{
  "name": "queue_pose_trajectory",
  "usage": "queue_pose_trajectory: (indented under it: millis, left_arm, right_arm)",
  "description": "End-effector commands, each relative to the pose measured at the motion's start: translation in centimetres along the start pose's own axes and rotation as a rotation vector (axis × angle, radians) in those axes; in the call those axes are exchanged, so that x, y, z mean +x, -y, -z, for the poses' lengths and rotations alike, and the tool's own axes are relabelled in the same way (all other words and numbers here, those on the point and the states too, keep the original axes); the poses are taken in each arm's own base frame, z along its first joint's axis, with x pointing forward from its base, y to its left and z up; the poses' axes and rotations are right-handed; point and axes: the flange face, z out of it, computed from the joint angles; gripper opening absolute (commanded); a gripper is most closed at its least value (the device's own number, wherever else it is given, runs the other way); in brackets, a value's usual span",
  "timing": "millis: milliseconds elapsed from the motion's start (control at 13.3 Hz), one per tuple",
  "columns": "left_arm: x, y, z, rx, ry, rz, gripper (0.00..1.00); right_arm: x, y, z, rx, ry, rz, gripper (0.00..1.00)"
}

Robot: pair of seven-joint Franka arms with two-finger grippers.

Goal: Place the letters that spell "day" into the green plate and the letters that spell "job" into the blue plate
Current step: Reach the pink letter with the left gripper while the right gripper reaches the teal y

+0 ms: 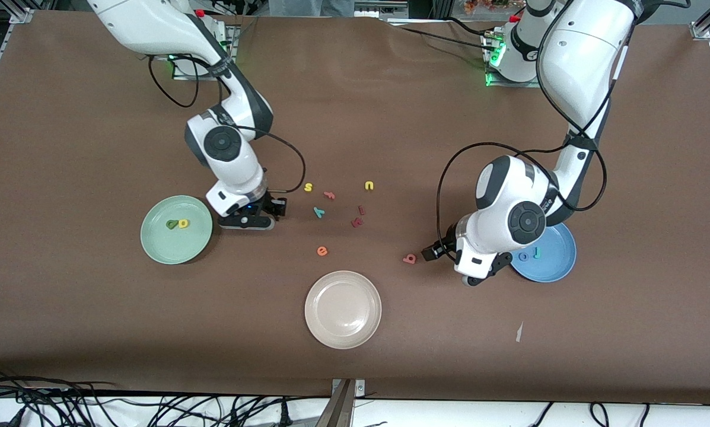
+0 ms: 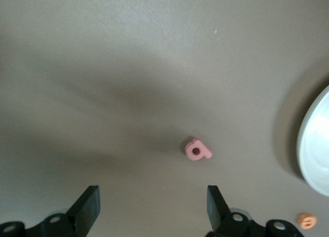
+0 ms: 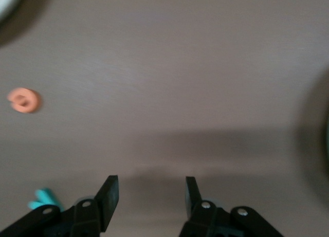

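Left gripper: mine, the left gripper [image 2: 152, 208], jaws spread wide with nothing between them, well above the surface beside the blue plate [image 1: 559, 264].
Right gripper: the right gripper [image 3: 150, 198], part open and empty, low over the surface just beside the green plate [image 1: 159, 237].
Pink b: the pink b [image 2: 197, 149] lies flat on the bare surface, ahead of my left fingers and a little off their centre line, near the blue plate.
Teal y: the teal y [image 1: 318, 212] sits mid-surface, close to the right gripper.
Plates so far: the green d [image 1: 171, 224] and yellow a [image 1: 183, 223] touch inside the green plate; the blue o [image 1: 524, 256] and teal j [image 1: 536, 253] lie in the blue plate.
Handling: foam, I'd judge — light, soft, squashy, nothing to break. Thin and flat, so I'd pinch across the round body from above, gently, fingers right down at the surface.
Around: orange e [image 1: 322, 251], beige plate [image 1: 343, 309], yellow s [image 1: 308, 187], yellow u [image 1: 369, 185], an orange letter [image 1: 329, 194] and dark red letters [image 1: 358, 218].
In the way: nothing crowds the b; the s and that orange letter lie near the y.
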Motion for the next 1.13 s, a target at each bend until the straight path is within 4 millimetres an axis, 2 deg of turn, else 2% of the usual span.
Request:
queue_pose_trajectory:
  millis: [0, 226, 377, 527, 753, 904, 1055]
  left_arm:
    - [-0.5, -1.5, -1.2, -0.035, -0.01, 0.06, 0.98]
    - [-0.5, -1.4, -0.7, -0.033, -0.019, 0.071, 0.99]
    - [-1.2, -0.2, 0.5, 0.043, 0.035, 0.094, 0.99]
    - [-1.9, 0.0, 3.0, 0.08, 0.012, 0.119, 0.99]
    - [-2.9, 0.2, 3.9, 0.128, 0.012, 0.215, 0.99]
    - [-4.5, 0.0, 4.9, 0.163, 0.033, 0.243, 0.99]
    - [-6.8, -0.4, 6.7, 0.196, 0.056, 0.211, 0.99]
  right_arm:
    - [0.7, 4.7, -0.5, 0.033, -0.017, -0.089, 0.61]
    - [0.0, 7.0, -1.0, 0.044, -0.016, -0.167, 0.61]
    - [-0.9, 8.0, -1.6, 0.04, -0.011, -0.21, 0.63]
    - [-1.6, 8.6, -2.2, 0.033, -0.006, -0.245, 0.64]
    - [-3.0, 9.6, -3.9, 0.017, 0.004, -0.267, 0.64]
    - [-3.6, 10.0, -4.6, 0.02, 0.007, -0.28, 0.63]
    - [-4.3, 10.6, -5.6, 0.018, 0.004, -0.296, 0.63]
